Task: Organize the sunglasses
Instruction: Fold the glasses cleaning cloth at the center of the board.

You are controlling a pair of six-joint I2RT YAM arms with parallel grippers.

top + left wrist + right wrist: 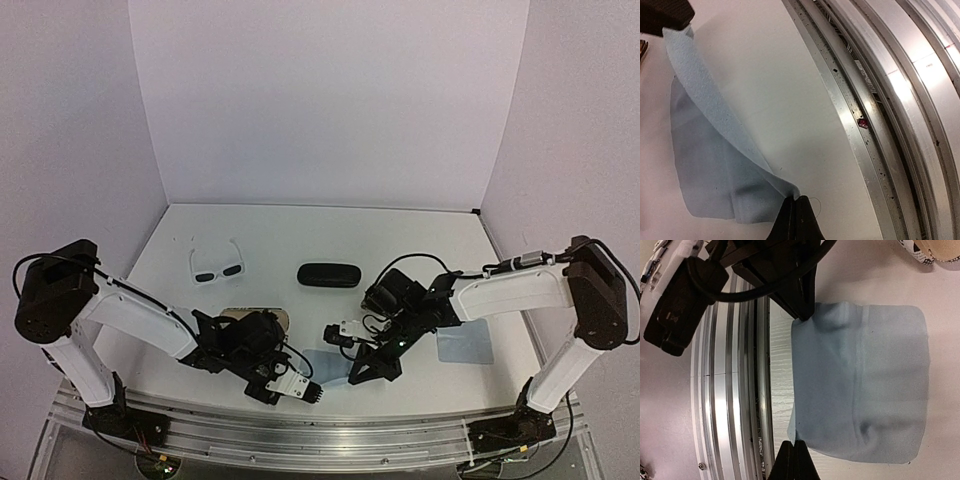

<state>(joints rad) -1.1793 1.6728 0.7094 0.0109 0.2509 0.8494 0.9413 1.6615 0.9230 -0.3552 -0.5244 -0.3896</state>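
The black oval glasses case (328, 274) lies shut at mid-table, so I can't see what's inside. The thin white-framed sunglasses with dark lenses (217, 265) sit just to its left, outside any case. At the table's near edge, beside the metal rail (725, 390), the left gripper (795, 201) and the right gripper (794, 445) each pinch a corner of one square light-blue cloth (865, 380).

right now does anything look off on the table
The cloth by the near edge is not flat: left gripper and right gripper each pinch a corner, so it is lifted and creased.
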